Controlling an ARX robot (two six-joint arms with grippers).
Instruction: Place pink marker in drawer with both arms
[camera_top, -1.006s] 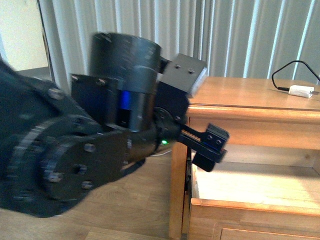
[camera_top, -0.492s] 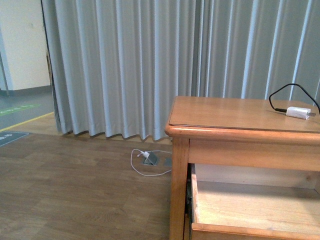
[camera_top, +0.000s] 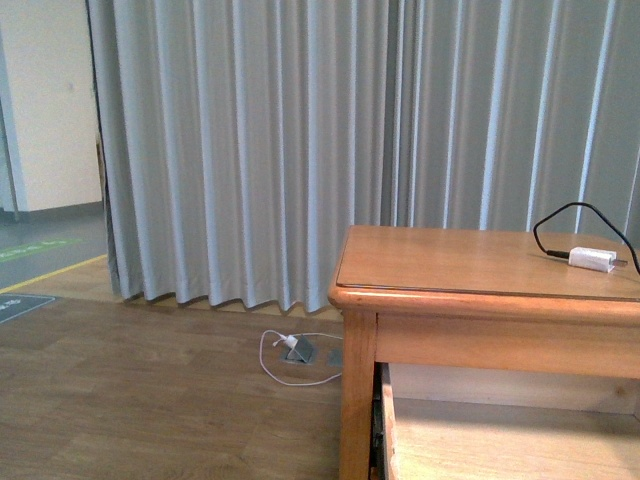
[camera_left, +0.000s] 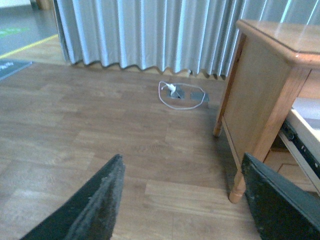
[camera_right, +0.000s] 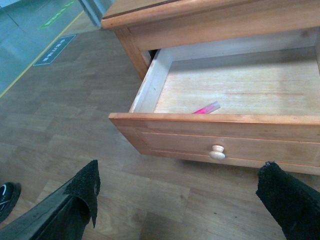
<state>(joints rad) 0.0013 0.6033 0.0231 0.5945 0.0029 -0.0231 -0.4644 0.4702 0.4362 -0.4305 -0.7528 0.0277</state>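
We find marker (camera_right: 206, 108) slantwise in open drawer (camera_right: 215, 132), frame centre, ahead of right tool (camera_right: 179, 172); left tool (camera_left: 182, 165) farther; both gape empty.

Ahead of my left pincer (camera_left: 181, 165) I saw a white cord (camera_left: 172, 95) looped on the plank floor (camera_left: 100, 130), with grey curtains (camera_left: 150, 30) beyond it. A dark shoe (camera_right: 6, 194) sat beside my right pincer (camera_right: 180, 175).
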